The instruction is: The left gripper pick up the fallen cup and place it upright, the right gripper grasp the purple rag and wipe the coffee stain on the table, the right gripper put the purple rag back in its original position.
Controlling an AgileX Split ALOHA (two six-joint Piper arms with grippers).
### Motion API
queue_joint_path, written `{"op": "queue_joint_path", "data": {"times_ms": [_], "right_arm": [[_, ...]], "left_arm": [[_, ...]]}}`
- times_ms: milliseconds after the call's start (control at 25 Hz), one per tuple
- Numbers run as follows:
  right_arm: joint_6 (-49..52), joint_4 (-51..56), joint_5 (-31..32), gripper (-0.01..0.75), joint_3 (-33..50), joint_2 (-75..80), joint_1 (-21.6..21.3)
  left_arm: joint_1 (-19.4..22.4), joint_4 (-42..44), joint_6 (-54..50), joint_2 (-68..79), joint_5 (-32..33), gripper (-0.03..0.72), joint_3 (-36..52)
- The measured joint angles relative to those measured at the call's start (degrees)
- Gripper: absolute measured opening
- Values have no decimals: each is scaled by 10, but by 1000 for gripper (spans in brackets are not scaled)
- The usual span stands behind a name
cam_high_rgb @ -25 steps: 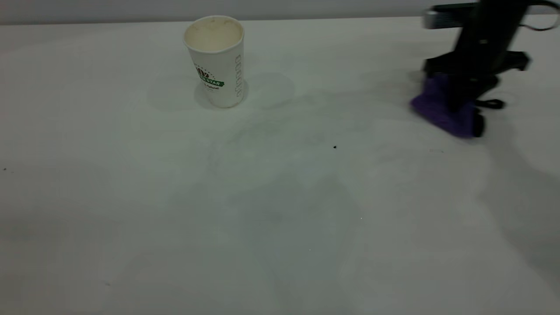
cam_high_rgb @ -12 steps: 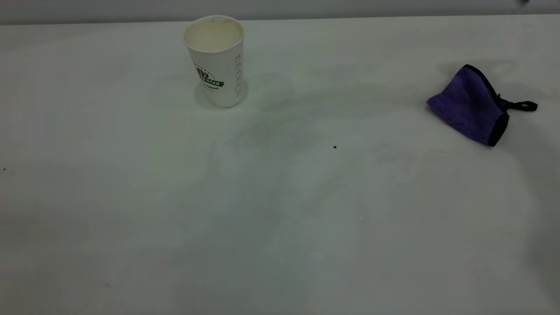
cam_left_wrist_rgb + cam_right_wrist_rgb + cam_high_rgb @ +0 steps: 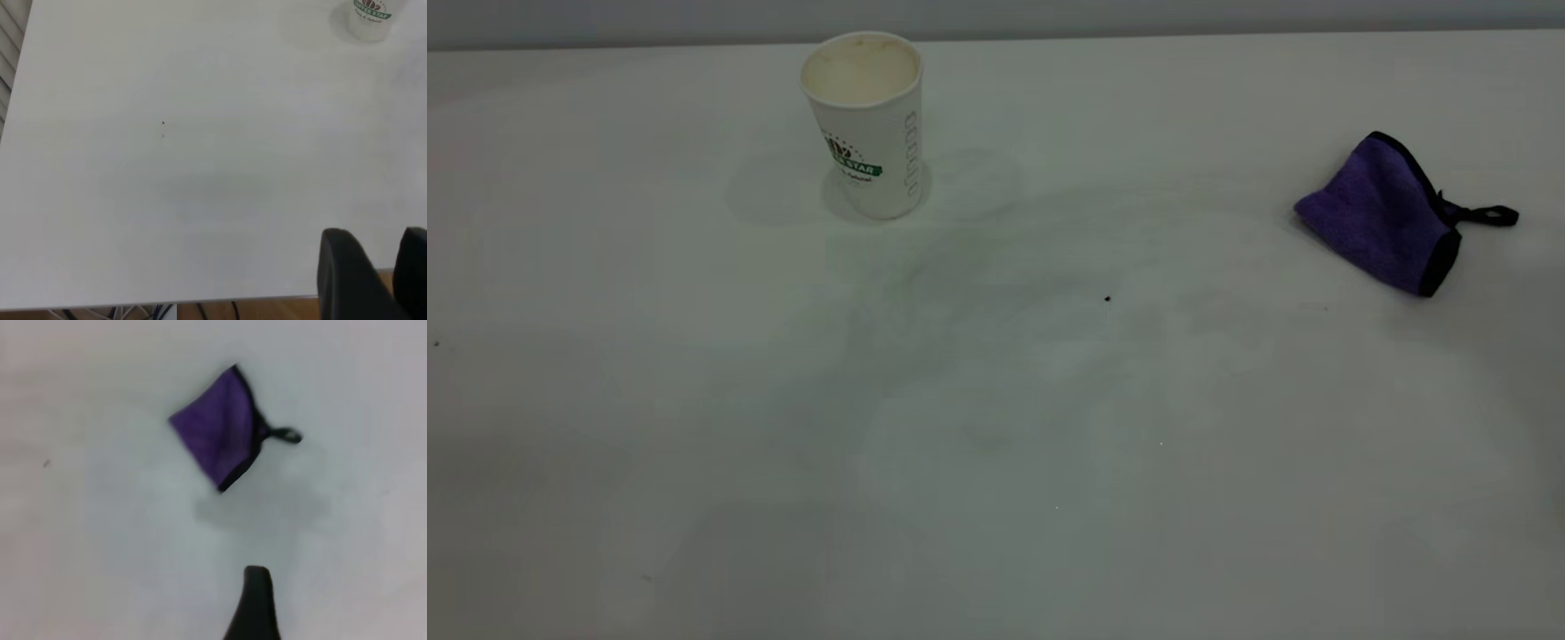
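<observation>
The white paper cup (image 3: 863, 124) stands upright at the back left of the table (image 3: 996, 498); its base also shows in the left wrist view (image 3: 370, 17). The purple rag (image 3: 1383, 213) lies crumpled at the right, its black loop pointing right, and it shows in the right wrist view (image 3: 217, 430). No coffee stain is visible. Neither gripper is in the exterior view. My left gripper (image 3: 379, 235) hangs over the table's near edge, far from the cup, fingers apart and empty. Of my right gripper only one finger (image 3: 257, 603) shows, well clear of the rag, holding nothing.
A tiny black speck (image 3: 1107, 299) sits near the table's middle. Faint smudges cover the middle of the surface. The table's edge and brown floor (image 3: 267, 310) show under the left gripper.
A second ago my right gripper was down on the rag at the right. It has let go and left the exterior view. The rag lies still where it was dropped.
</observation>
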Motion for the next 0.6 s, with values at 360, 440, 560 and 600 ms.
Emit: {"op": "queue_joint_path", "data": {"times_ms": [360,440,560,600], "right_arm": [[-6,52,6,697,273,-220,0],[-7,55,6,696,326,-254,0],[-8,54,6,693,387,-289,0],[-8,54,6,694,406,-301,0]], "left_arm": [[0,0,0,0,0,239,0],[0,0,0,0,0,239,0],[0,0,0,0,0,239,0],[0,0,0,0,0,239,0]]}}
